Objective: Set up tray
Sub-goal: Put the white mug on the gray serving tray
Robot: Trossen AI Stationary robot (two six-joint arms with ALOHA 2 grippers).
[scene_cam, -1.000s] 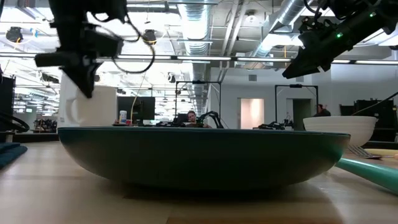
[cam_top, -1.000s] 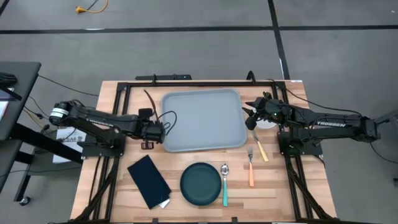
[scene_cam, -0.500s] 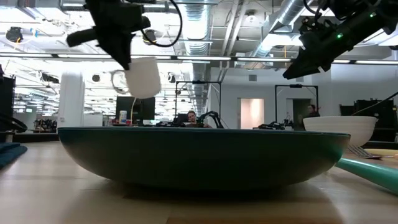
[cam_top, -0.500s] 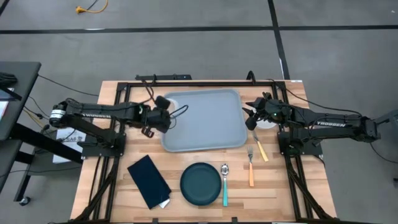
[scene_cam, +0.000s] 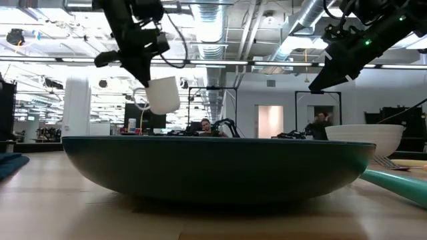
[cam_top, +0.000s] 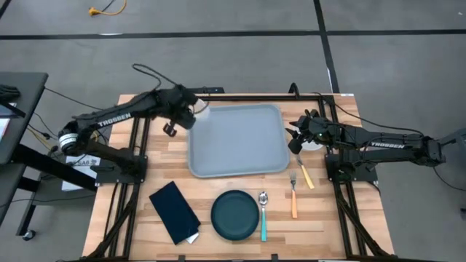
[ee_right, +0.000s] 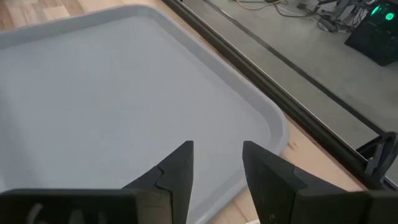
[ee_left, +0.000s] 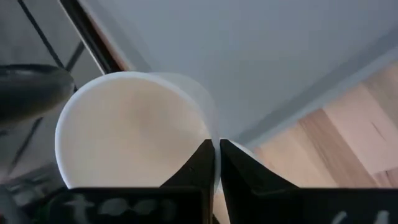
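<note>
The light grey-blue tray (cam_top: pixel 237 142) lies flat on the wooden table. My left gripper (cam_top: pixel 191 115) hangs over the tray's far left corner, shut on a white cup (scene_cam: pixel 163 95), which also fills the left wrist view (ee_left: pixel 130 134). My right gripper (cam_top: pixel 295 138) hovers open over the tray's right edge (ee_right: pixel 273 134) with nothing between its fingers. A white bowl (cam_top: pixel 314 144) stands on the table just right of the tray, below the right arm. My left gripper pinches the cup's rim wall (ee_left: pixel 216 144) between its two fingers, one finger (ee_left: pixel 202 165) inside the cup and one outside. The fingers come slanting down from above. The cup hangs tilted below them, lifted clear of the tray and the table.
Near the front edge lie a dark navy napkin (cam_top: pixel 173 212), a dark round plate (cam_top: pixel 234 215), a teal spoon (cam_top: pixel 263 218) and an orange-handled fork (cam_top: pixel 293 196); a knife (cam_top: pixel 304 175) lies right of the tray. A black frame (cam_top: pixel 218 94) runs round the table.
My left gripper has swung from the tray's left edge toward the table's far edge, risen and rolled about its own axis, still shut on the cup. The cup has gone up with it and now hangs tilted over the tray's far left corner.
</note>
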